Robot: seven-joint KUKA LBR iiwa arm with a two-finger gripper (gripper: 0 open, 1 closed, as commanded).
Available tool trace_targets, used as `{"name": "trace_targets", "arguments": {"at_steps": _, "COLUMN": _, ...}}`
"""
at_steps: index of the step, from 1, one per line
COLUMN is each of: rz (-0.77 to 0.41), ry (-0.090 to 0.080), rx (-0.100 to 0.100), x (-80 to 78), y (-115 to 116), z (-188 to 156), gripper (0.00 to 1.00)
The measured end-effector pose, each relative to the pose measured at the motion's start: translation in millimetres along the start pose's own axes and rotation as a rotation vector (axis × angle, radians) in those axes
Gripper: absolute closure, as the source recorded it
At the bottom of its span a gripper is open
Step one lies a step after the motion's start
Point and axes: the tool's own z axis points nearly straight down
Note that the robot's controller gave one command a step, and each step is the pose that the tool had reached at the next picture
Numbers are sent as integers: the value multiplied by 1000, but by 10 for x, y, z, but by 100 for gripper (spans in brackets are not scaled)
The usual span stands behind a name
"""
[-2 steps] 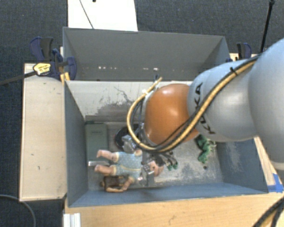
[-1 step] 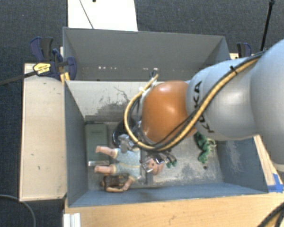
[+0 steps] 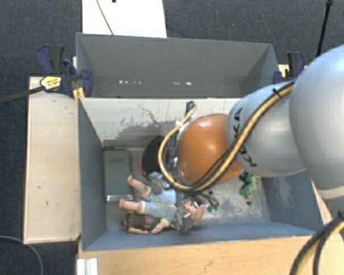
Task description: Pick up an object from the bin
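Nearest the lens, the robot's pale grey arm [image 3: 309, 113] crosses from the right and ends in a rounded orange cover [image 3: 203, 148] wrapped by a yellow-and-black cable. Below that cover the gripper [image 3: 184, 212] sits low in the grey metal bin [image 3: 92, 171], right at a small plastic doll with bare flesh-coloured limbs, brown hair and a pale blue garment [image 3: 152, 208]. The doll lies flat against the bin's front wall.

Up-left of the doll lies a flat grey-green rectangular block [image 3: 116, 171]. Directly above the doll is a dark round object with a red edge [image 3: 152, 153], partly hidden by the wrist. Well to the doll's right, past the gripper, is a small green plastic piece [image 3: 247, 185].

The gripper meets the doll's right end, but the wrist and tangled parts hide how the jaws stand. I cannot tell whether they are spread or pressed together, or whether anything is pinched.

As I read it, the approach is made and the gripper is at floor level. A secure grasp and the lift out of the bin are not yet shown, so most of the pick remains.
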Motion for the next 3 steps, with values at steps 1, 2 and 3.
{"name": "trace_targets", "arguments": {"at_steps": 1, "rz": 61, "ry": -4, "rx": 3, "x": 35, "y": 42, "z": -36, "gripper": 100}}
{"name": "trace_targets", "arguments": {"at_steps": 2, "rz": 61, "ry": -3, "rx": 3, "x": 35, "y": 42, "z": -36, "gripper": 100}}
{"name": "trace_targets", "arguments": {"at_steps": 3, "rz": 62, "ry": -2, "rx": 3, "x": 41, "y": 43, "z": -70, "gripper": 100}}
